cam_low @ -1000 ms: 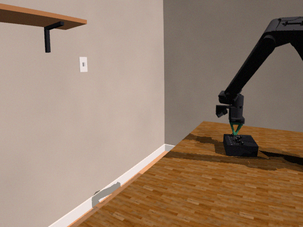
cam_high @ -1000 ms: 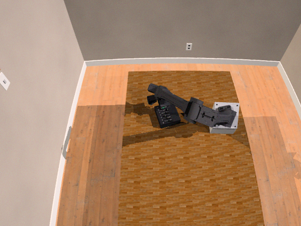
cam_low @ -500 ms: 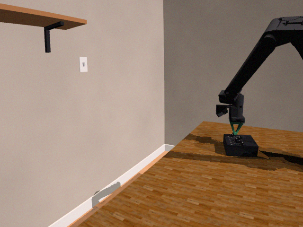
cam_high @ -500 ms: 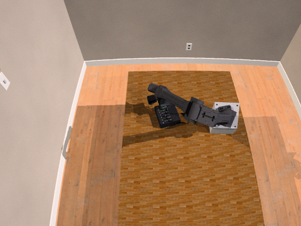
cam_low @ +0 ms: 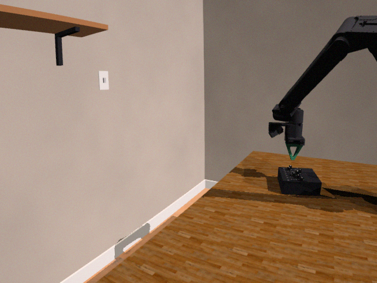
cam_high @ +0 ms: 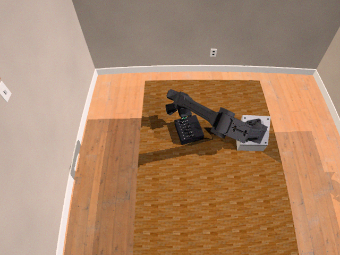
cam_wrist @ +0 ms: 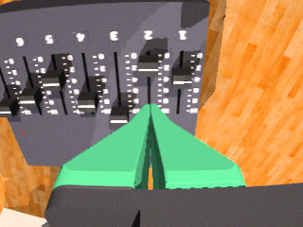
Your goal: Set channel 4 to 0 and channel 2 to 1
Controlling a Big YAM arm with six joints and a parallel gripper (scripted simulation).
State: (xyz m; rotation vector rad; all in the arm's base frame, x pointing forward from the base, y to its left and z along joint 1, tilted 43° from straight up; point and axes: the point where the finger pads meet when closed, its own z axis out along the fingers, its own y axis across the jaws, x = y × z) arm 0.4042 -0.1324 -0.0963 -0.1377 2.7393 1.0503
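Above lighting desk (cam_low: 300,183) — end effector (cam_low: 293,158) pressed together — holding nothing

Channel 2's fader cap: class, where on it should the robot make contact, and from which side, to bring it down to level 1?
Take the channel 2 cap by its edge away from the numbers. It stands low on its scale, in line with the shut gripper, whose fingers form a point. Probably come from above, then push along the slot toward the channel numbers.

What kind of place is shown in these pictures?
Probably a plain indoor room used as a robot workspace: bare walls with a wall socket, a wooden shelf, and a wood-topped table holding a lighting desk.
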